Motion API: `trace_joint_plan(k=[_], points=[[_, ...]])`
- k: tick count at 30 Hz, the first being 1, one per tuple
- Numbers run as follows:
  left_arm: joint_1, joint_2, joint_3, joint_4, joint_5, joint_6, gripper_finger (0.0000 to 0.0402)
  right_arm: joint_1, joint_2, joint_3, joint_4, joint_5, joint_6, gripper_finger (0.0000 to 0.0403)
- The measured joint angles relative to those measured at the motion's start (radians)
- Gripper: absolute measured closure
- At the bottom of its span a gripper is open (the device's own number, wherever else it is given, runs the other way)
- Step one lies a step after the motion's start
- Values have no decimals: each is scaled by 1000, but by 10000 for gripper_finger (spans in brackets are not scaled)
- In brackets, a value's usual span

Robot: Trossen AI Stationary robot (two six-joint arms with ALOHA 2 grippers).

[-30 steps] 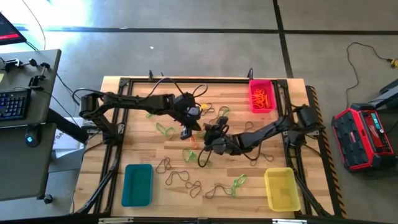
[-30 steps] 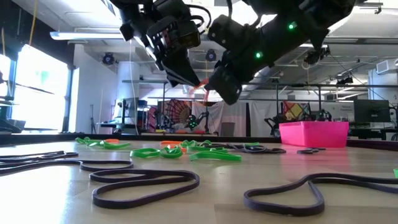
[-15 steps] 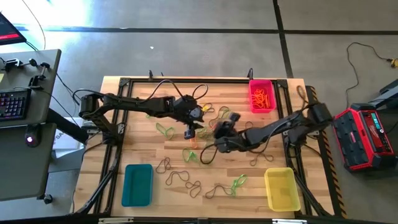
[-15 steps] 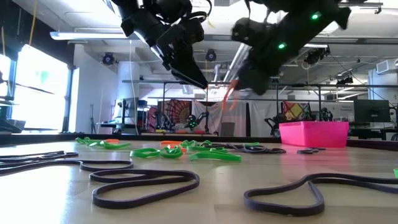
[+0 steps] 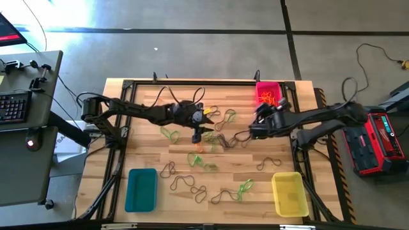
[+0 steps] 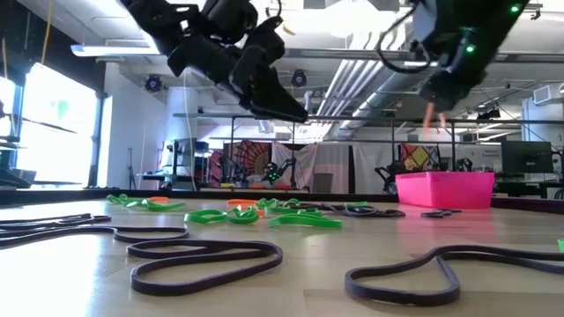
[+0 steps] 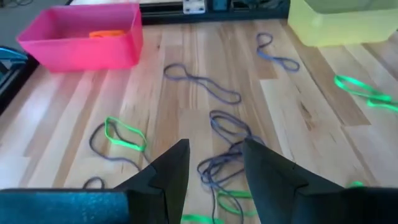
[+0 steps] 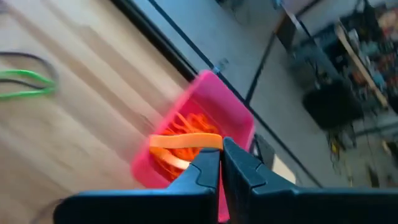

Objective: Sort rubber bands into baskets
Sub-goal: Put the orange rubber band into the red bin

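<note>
The right claw [image 5: 259, 121] hangs above the table just in front of the pink basket [image 5: 268, 96], its fingers pinched together on an orange rubber band. In the same overhead view the left claw [image 5: 197, 135] sits over the middle of the table [image 5: 147, 153] above a tangle of dark and green rubber bands [image 5: 211, 142]. The teal basket [image 5: 141, 189] stands at the near left corner and the yellow basket [image 5: 288, 193] at the near right. Orange bands lie inside the pink basket. More dark loops [image 5: 192, 186] lie scattered along the near side.

From table height, the right claw [image 6: 434, 104] hangs high over the pink basket [image 6: 443, 188] with the orange rubber band [image 6: 429, 114] dangling from its tip. The left claw [image 6: 291, 107] is raised clear of the table, with nothing seen in it. Green bands [image 6: 304, 219] lie mid-table and dark loops [image 6: 207, 260] lie in the foreground.

In the left wrist view the left claw [image 7: 214, 163] has its fingers apart and empty, above dark bands [image 7: 227, 143]. The pink basket [image 7: 81, 37] and the yellow basket [image 7: 342, 22] stand beyond.

In the right wrist view the right claw [image 8: 221, 160] is closed on the flat orange rubber band [image 8: 185, 141], directly above the pink basket [image 8: 227, 109], which holds more orange bands.
</note>
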Motion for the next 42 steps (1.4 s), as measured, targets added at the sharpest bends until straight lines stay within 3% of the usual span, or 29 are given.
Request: trace_joint_plan(k=[9, 18, 26, 34, 42], points=[[4, 0, -24, -5, -24, 13, 259, -188, -183, -217, 72, -28, 64, 403], [6, 0, -24, -8, -54, 17, 259, -385, -214, -183, 130, -18, 21, 403], [40, 0, -23, -21, -70, 8, 259, -537, -214, -249, 217, -59, -7, 403], [76, 0, -23, -32, -72, 8, 259, -624, -214, -338, 505, -113, -195, 403], [76, 0, -23, -59, -69, 9, 259, -695, -214, -404, 806, -243, -358, 403]])
